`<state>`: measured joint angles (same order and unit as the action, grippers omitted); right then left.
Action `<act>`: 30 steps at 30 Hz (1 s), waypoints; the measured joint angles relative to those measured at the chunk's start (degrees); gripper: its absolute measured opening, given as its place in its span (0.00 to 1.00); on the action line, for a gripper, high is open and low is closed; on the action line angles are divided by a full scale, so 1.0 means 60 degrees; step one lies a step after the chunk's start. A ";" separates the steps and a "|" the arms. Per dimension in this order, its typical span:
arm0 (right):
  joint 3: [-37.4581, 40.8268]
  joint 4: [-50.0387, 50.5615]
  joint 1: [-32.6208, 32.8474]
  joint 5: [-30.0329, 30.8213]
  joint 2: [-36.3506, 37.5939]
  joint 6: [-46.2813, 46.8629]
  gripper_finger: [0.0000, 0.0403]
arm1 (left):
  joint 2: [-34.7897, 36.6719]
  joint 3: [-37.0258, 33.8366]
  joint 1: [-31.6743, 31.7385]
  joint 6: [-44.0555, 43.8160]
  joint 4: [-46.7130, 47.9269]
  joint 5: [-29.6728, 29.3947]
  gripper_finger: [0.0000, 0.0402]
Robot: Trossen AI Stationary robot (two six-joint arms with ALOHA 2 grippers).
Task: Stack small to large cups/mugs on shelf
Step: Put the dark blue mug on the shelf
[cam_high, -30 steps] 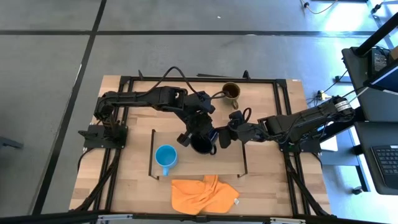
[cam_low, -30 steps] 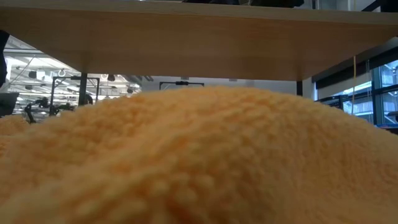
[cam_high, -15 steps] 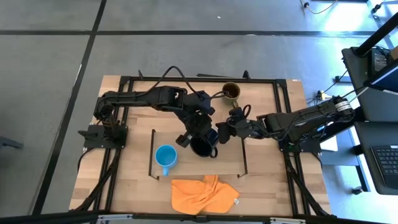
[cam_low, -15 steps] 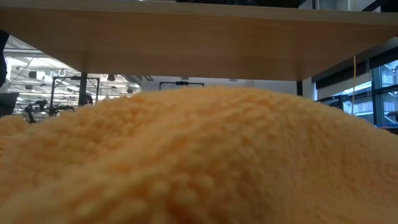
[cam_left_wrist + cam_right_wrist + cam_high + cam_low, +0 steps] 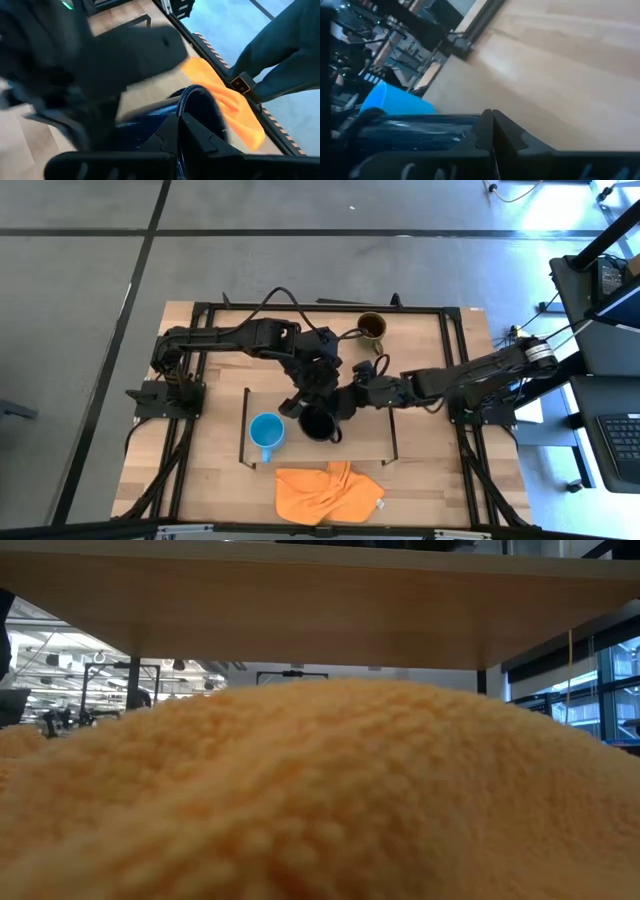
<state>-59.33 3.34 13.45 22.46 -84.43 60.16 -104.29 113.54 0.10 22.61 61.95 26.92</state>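
Note:
The black mug (image 5: 318,424) stands upright on the light-wood shelf (image 5: 365,445), to the right of the light-blue mug (image 5: 266,430), which also stands on the shelf. The olive-brown mug (image 5: 371,327) stands on the table near its far edge. My left gripper (image 5: 312,402) reaches from the far left and is shut on the black mug's rim. My right gripper (image 5: 347,402) comes level from the right, shut, at the black mug's right side. The blue mug also shows in the right wrist view (image 5: 395,102). My left gripper pinches the black mug's rim (image 5: 186,102) between its two fingers, slanting down from the far side; one finger seems to be inside and one outside. The mug stands upright with its base on the shelf. My right gripper has its shut fingertips (image 5: 485,131) against the black mug's right side (image 5: 465,131), coming level from the table's right. Which part of the mug they meet is hidden by the fingers.
A crumpled orange cloth (image 5: 328,490) lies on the table in front of the shelf and fills the low view (image 5: 320,800). The shelf's black end frames (image 5: 392,430) stand at its left and right ends. The shelf's right part is bare.
My right gripper has gone toward the table's left, up to the black mug's right side. The black mug has shifted a little toward the near left on the shelf, closer to the blue mug, and stays upright.

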 joint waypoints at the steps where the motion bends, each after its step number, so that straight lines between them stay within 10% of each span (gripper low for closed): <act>1: 0.0000 -0.0092 0.0035 -0.0067 -0.0145 0.0083 0.02 | 0.0000 -0.0002 0.0000 -0.0003 0.0001 -0.0002 0.01; 30: 0.0000 -0.0330 0.0268 0.0295 -0.0478 -0.0116 0.02 | 0.0022 -0.0699 0.0054 0.0026 -0.1046 -0.0147 0.00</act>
<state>-59.33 1.36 15.06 24.23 -87.29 59.46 -104.16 109.34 0.42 22.77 55.67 26.03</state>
